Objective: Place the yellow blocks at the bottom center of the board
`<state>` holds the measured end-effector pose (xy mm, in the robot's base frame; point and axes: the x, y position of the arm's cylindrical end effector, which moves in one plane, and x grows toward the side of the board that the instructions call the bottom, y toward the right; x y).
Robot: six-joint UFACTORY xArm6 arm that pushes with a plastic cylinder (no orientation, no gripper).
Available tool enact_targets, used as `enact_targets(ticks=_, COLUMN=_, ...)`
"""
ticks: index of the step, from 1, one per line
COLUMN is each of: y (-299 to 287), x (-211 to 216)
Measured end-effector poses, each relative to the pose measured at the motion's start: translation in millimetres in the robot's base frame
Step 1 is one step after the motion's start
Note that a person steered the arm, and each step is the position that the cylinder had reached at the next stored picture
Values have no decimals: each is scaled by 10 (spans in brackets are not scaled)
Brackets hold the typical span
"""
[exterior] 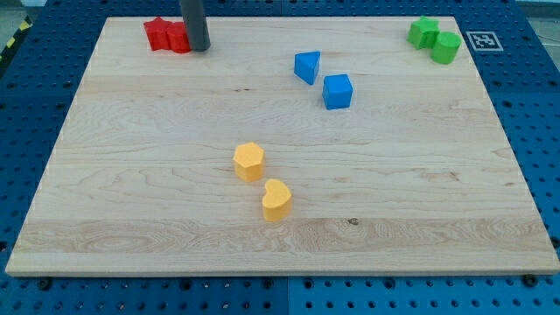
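Observation:
Two yellow blocks lie left of the board's middle, toward the view's bottom: a yellow hexagonal block (249, 162) and, just below and right of it, a yellow heart-shaped block (276, 200). They sit close together, a small gap apart. My tip (199, 48) is at the view's top left, touching the right side of the red blocks (168, 36), far above and left of the yellow blocks.
A blue triangular block (307, 66) and a blue cube (337, 91) lie at the upper middle. Two green blocks (435, 38) sit in the top right corner. The wooden board (437, 219) rests on a blue perforated table.

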<state>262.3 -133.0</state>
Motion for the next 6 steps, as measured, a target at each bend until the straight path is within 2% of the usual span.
enact_targets(ticks=2, y=70, x=2)
enact_targets(ticks=3, y=70, x=198)
enact_targets(ticks=6, y=-6, x=1637)
